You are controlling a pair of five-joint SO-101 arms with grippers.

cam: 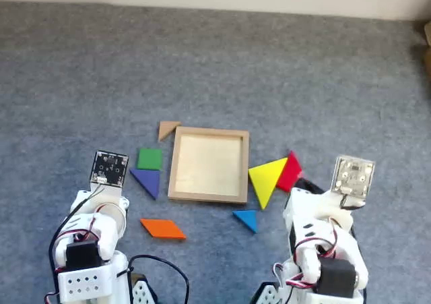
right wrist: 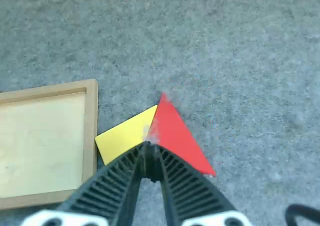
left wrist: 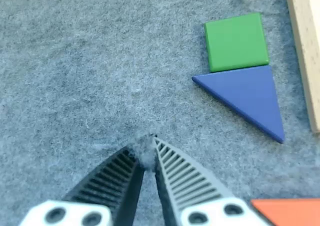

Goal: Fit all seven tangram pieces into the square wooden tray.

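One wooden tray (cam: 209, 132), five triangles (cam: 168, 129) (cam: 148, 180) (cam: 266, 177) (cam: 290, 172) (cam: 247, 219), one green square (cam: 149, 158), one orange parallelogram (cam: 161, 228), two arms (cam: 91, 243) (cam: 323, 247)

surface: grey felt table (cam: 269, 61) | on it: wooden tray (cam: 207, 197), seven tangram pieces (cam: 267, 176) around it

tray (cam: 208, 197) — mid-table; square piece (cam: 149, 158) left of it; triangle pair (cam: 269, 174) right

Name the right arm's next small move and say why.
Probably open the right gripper: its jaws are shut over the seam where the yellow triangle meets the red triangle. The tray beside them holds no piece, so a grasp comes first.
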